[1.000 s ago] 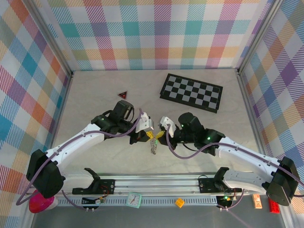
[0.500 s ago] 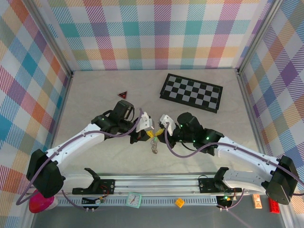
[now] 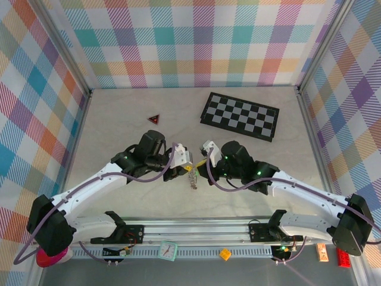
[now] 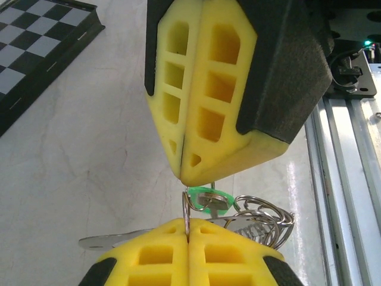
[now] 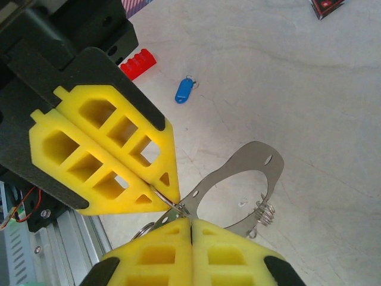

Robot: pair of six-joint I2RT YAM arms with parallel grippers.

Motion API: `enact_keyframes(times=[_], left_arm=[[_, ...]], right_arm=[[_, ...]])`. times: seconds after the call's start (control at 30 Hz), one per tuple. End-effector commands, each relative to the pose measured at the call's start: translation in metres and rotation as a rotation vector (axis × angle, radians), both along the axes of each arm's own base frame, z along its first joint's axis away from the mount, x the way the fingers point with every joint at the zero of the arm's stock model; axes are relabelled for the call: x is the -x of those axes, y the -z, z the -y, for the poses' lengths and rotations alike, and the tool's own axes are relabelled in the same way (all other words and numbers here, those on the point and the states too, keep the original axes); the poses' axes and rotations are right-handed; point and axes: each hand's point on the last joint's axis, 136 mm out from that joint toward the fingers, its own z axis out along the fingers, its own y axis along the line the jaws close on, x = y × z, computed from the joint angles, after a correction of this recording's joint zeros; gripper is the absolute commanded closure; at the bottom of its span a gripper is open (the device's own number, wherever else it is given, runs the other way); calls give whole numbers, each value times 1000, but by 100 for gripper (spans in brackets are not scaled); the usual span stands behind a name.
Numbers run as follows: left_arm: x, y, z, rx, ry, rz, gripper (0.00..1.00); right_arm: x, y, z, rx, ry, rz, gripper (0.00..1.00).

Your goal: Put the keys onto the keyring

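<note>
- The left gripper [image 4: 187, 225], at the bottom edge of its own wrist view, has its yellow foam fingers pressed together on a thin wire ring of the silvery metal keyring [image 5: 257, 171], a flat band bent into a loop with small wire coils hanging off it. The right gripper [image 5: 190, 221] is likewise clamped on that same wire, tip to tip with the left, near the centre of the overhead view.
- The small green-headed key [image 4: 208, 199] sits at the wire just right of the two tips. Whether it is fully threaded I cannot tell. If either pinch loosens, it could slide back off.
- Each grip holds very little metal — a pull in opposing directions may spring the wire out of the foam and let the keyring fall away onto the pale table [image 5: 333, 119].
- The small blue-headed key [image 5: 184, 90] lies on the table in the upper middle of the right wrist view, well apart from the keyring. Both grippers are occupied, so fetching it means one must let go — the ring may then swing or twist.
- The loose coils could snag on a finger.
</note>
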Motion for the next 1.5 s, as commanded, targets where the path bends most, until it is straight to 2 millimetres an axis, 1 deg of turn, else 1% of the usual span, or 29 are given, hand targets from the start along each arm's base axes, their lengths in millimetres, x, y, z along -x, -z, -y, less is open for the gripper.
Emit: enact_keyframes(times=[0.0,0.1,0.17,0.23,0.3,0.37,0.43,0.47,0.53,0.57,0.63,0.7,0.8,0.97,1.07,1.17,1.37,1.47], left_arm=[[5,-21,8,88,29,68,100],[6,-29,11,136,27,74,100],[9,-32,14,166,40,59,100],[12,-34,16,189,51,32,100],[13,-35,19,202,56,11,100],[14,-34,20,212,59,2,100],[14,-31,21,218,65,-5,100],[15,-30,22,222,71,-6,100],[15,-29,23,235,75,-9,100],[15,-29,24,242,77,-9,100],[15,-28,25,255,84,3,100],[16,-28,25,275,93,21,100],[20,-31,25,304,114,44,100],[28,-30,26,312,169,45,100],[31,-31,26,316,184,48,100],[33,-31,26,317,190,42,100],[39,-32,26,331,220,34,100],[43,-33,26,339,243,31,100]], right_arm=[[-9,-4,-1,-38,33,7,100],[-5,4,-1,-35,4,11,100],[-1,5,-3,-42,-25,19,100],[2,1,-5,-51,-58,29,100],[3,-4,-3,-48,-66,55,91],[2,-10,3,-42,-58,106,84],[0,-20,11,-47,-58,190,72],[-1,-24,15,-49,-53,237,68],[-3,-33,24,-63,-44,350,65],[0,-35,25,-70,-73,411,62],[13,-34,23,-86,-173,535,56],[24,-31,21,-86,-252,581,56],[32,-29,17,-77,-320,571,57],[32,-32,12,-89,-335,558,61],[28,-32,10,-84,-324,550,64],[26,-29,9,-78,-320,541,68],[29,-33,5,-112,-337,533,77],[31,-32,2,-117,-353,525,81]])
